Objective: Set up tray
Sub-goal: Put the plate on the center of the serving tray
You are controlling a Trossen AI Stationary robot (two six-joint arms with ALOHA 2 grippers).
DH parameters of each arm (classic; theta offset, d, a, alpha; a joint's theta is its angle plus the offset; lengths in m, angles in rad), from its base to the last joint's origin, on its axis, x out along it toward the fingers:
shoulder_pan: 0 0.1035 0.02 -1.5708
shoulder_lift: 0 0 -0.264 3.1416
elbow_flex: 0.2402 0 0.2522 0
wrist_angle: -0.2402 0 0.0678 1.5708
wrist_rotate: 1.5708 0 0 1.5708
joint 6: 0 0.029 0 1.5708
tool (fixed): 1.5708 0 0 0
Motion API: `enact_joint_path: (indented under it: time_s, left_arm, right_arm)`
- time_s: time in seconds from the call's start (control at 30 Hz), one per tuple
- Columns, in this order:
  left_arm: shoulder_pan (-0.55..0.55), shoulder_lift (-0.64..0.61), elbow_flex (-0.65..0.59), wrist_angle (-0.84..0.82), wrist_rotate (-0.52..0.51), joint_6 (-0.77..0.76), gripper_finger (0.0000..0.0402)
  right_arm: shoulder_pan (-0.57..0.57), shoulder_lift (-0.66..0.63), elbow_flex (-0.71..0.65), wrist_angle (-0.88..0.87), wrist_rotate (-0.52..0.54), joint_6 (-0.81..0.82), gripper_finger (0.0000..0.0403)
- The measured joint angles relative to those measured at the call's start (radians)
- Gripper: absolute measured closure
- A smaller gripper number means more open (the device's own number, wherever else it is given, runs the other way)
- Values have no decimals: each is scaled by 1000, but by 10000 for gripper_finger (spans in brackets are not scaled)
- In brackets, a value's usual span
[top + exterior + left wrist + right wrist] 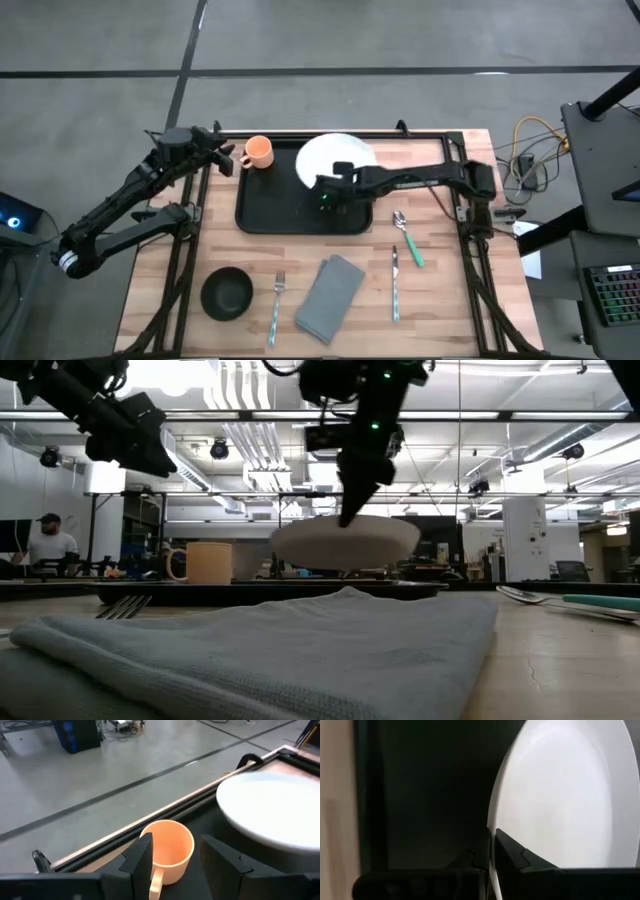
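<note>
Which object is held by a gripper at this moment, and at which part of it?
The right gripper holds the white plate by its rim, lifted over the tray. The left gripper is open, holding nothing, at the orange cup.

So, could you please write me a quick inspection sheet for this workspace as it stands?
Surface: wooden table, black frame rails.
Job's things: black tray at the far side; orange mug on its left corner; white plate lifted over the tray, tilted.
Clutter: black bowl, fork, grey napkin, knife, spoon in front of the tray.
Grippers: right gripper shut on the plate's rim; left gripper open beside the mug.
Cables: bundle off the right edge.
Surroundings: a seated person far behind.
</note>
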Motion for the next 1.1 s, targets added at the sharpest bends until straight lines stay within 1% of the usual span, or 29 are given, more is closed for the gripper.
enact_joint_path:
  time_s: [0.13, 0.27, 0.63, 0.8, 0.93, 1.03, 1.1]
  left_arm:
    - [0, 0, 12, -2, 0, 0, 260]
    - [0, 1, 11, -2, 0, 0, 260]
    - [0, 22, 9, -11, 0, -3, 260]
    - [0, 19, 9, -24, 0, -5, 260]
    - [0, 19, 9, -31, 2, -7, 260]
    - [0, 20, 9, -39, 50, -24, 260]
    - [0, 20, 9, -45, 87, -26, 260]
  right_arm:
    - [38, 69, 83, -1, 27, -16, 395]
    - [64, 128, 168, 6, 29, -21, 395]
    - [91, 290, 359, 6, -9, -65, 395]
    - [87, 359, 398, 23, -32, -92, 395]
    - [82, 383, 393, 26, -34, -100, 395]
    - [77, 383, 382, 30, -39, -105, 393]
    - [74, 382, 377, 26, -58, -117, 384]
